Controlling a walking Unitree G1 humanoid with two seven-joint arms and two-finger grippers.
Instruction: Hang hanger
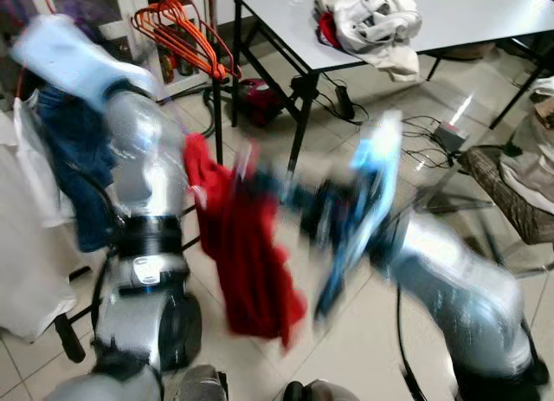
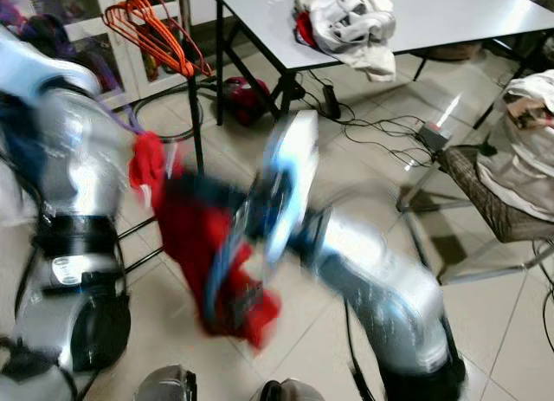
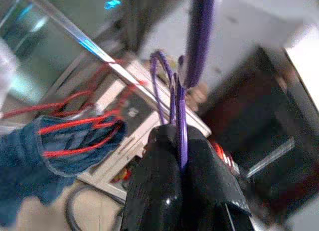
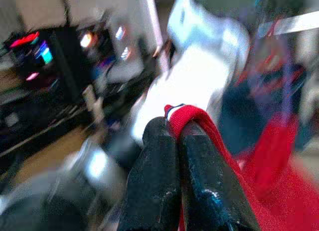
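Left eye view: heavy motion blur is noted on both silver arms. A red garment (image 1: 247,254) is seen hanging between the arms over the tiled floor (image 1: 346,349). A bunch of orange hangers (image 1: 177,33) is hung on a rack at upper left, with a blue denim garment (image 1: 78,158) draped below it. A heap of pale clothes (image 1: 372,20) is piled on the white tabletop (image 1: 467,11). A power strip with cables (image 1: 450,134) is lying on the floor under it.

Right eye view: the same scene is recorded. The red garment is draped against the blurred right forearm; a chair loaded with clothes (image 2: 519,141) is placed at far right.

Left wrist view: the left gripper (image 3: 182,156) is closed, its black fingers (image 3: 154,181) pinched on a purple hanger (image 3: 179,106), whose hook is raised above the fingertips. Orange hangers and denim are seen just beside it, near a metal rail (image 3: 89,44).

Right wrist view: the right gripper (image 4: 177,128) is closed tight, and an edge of the red garment is clamped between its fingers (image 4: 154,171). The background is blurred.
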